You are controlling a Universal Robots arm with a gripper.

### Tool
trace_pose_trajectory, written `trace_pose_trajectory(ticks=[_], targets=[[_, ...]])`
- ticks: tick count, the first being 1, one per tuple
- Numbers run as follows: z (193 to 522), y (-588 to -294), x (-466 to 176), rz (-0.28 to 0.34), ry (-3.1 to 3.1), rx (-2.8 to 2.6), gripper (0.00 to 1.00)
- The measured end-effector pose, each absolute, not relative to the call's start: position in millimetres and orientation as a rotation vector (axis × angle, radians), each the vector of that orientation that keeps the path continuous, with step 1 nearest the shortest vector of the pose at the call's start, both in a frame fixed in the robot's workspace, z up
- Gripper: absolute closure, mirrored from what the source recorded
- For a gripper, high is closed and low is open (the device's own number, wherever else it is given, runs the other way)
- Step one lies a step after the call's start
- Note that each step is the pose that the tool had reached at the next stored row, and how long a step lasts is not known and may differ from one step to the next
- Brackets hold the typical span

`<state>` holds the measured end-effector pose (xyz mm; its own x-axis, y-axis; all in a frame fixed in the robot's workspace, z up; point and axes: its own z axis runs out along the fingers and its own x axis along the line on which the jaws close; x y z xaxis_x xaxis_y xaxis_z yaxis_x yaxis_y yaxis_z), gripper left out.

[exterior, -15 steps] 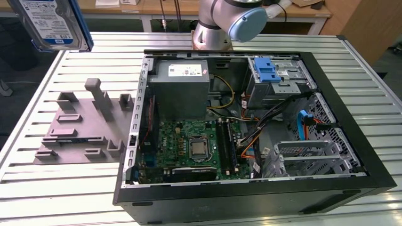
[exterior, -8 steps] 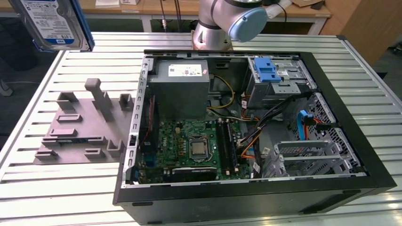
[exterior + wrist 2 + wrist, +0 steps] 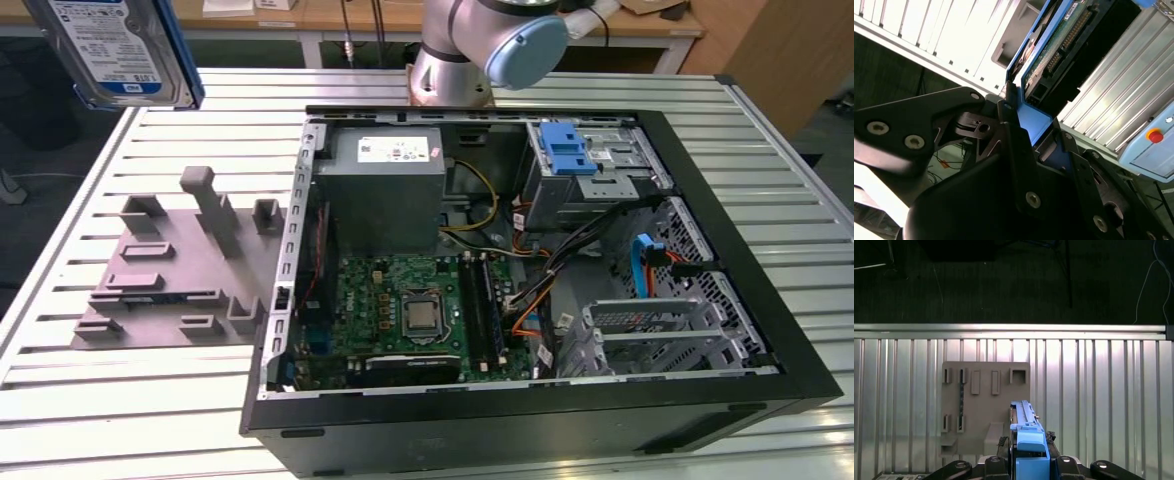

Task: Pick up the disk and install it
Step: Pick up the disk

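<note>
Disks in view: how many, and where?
1: the disk, clamped in the pincer, aloft at the exterior view's upper left. More may be hidden in the case.

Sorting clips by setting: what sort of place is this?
Probably a robotics lab bench for computer assembly: an open black computer case lies on a ribbed aluminium table beside a grey plastic fixture, with a grey-and-blue robot arm behind.

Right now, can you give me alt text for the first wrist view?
The claw is shut on the disk, seen edge-on with its blue bracket toward the camera. Beyond it lies a grey slotted fixture plate on the ribbed metal table, with dark floor past the table's edge.
</note>
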<state>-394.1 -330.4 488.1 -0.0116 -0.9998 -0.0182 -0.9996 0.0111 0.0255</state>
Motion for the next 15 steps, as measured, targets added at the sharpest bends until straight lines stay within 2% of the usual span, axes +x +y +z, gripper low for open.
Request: trace_pose_trajectory(ticks=[15], targets=[[488.1, -330.4, -387.5, -0.048, -2.230, 2.205, 0.64]])
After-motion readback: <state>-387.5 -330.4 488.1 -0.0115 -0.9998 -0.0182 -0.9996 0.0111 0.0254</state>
